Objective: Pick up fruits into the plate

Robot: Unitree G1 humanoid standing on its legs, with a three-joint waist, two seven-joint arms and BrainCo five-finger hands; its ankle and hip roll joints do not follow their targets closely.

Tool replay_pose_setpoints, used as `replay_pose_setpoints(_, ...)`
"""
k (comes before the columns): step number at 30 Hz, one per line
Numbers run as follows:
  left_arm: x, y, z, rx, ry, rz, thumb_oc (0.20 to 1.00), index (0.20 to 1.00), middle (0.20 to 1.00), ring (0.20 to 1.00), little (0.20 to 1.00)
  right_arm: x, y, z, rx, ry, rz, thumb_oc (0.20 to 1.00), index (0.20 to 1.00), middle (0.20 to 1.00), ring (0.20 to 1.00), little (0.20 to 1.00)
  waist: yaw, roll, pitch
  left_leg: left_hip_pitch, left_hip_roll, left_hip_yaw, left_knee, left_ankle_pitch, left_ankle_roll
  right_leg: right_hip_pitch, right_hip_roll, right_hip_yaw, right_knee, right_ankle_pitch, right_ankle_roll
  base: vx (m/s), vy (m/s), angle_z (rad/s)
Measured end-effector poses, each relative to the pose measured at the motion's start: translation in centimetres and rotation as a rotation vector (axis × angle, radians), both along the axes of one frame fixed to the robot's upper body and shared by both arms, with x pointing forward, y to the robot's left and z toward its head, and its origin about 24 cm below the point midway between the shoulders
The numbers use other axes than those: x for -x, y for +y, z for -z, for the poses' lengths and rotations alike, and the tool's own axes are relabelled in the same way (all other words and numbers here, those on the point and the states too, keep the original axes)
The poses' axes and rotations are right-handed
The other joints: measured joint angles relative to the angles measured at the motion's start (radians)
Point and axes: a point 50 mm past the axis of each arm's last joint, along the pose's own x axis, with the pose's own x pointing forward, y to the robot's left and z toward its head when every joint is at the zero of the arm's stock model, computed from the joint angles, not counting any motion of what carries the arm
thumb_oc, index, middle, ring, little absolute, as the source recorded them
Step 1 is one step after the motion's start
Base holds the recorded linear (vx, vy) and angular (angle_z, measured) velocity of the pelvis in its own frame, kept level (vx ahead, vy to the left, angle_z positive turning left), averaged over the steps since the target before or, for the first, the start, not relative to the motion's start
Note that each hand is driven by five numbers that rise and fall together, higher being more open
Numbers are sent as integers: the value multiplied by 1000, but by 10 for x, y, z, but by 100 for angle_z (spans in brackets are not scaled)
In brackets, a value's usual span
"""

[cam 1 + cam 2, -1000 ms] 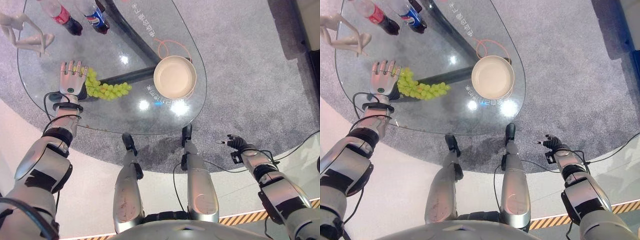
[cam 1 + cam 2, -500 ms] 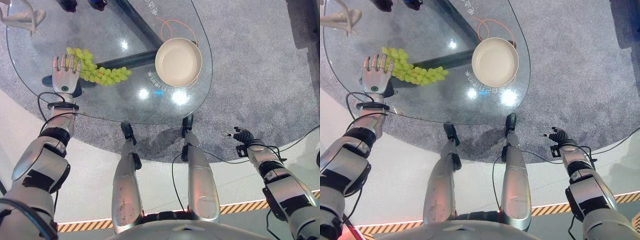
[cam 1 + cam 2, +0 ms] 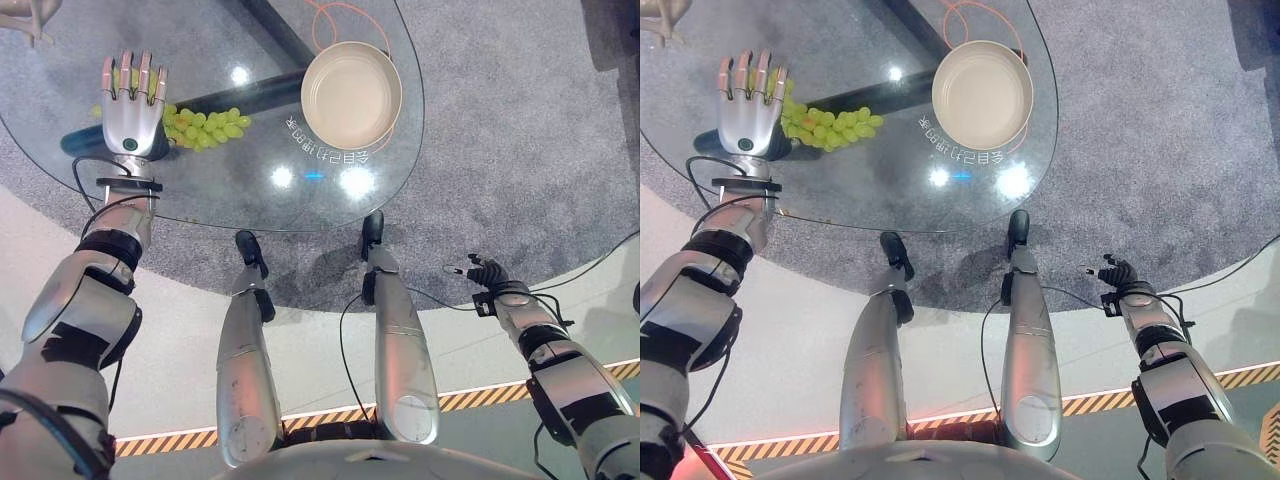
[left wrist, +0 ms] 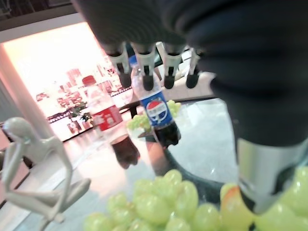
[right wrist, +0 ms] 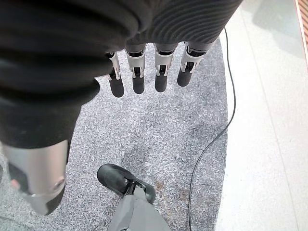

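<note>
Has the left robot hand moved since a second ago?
Yes. The left robot hand slid toward the beige round plate, now covering the green grape bunch's left end.

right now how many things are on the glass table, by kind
bunches of green grapes: 2
round beige plate: 1
plastic soda bottles, one red-labelled and one blue-labelled: 2
white seated figurine: 1
total: 6
</note>
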Motion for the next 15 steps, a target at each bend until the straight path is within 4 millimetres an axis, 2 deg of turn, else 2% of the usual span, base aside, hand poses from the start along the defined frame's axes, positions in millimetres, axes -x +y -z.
replay_pose_setpoints(5,-5,-4,-14,-7,8,-5,1000,1000,1000,1000,1000,-4,4,-4,-2,-28,-19,1000,1000,1000,1000,1000,-11,-6,3,-14,0,7,9,-5,4,-17,0,7,6,6,-2,3,22,-3)
replay_pose_setpoints(10,-8,7,-11,58,103,-79,1000,1000,1000,1000,1000,-7,6,-8,2,-59,-26,1000,1000,1000,1000,1000,-32,-10,5,-38,10,12,93,-58,8,-29,0,22,43,-4,4,16,49,-7)
replay_pose_setpoints(15,-12,9,-11,71,200,-120,1000,1000,1000,1000,1000,-7,5,-7,4,-58,-25,1000,1000,1000,1000,1000,-41,-10,4,-78,11,8,141,-76,12,-61,-2,32,69,-11,4,0,0,0)
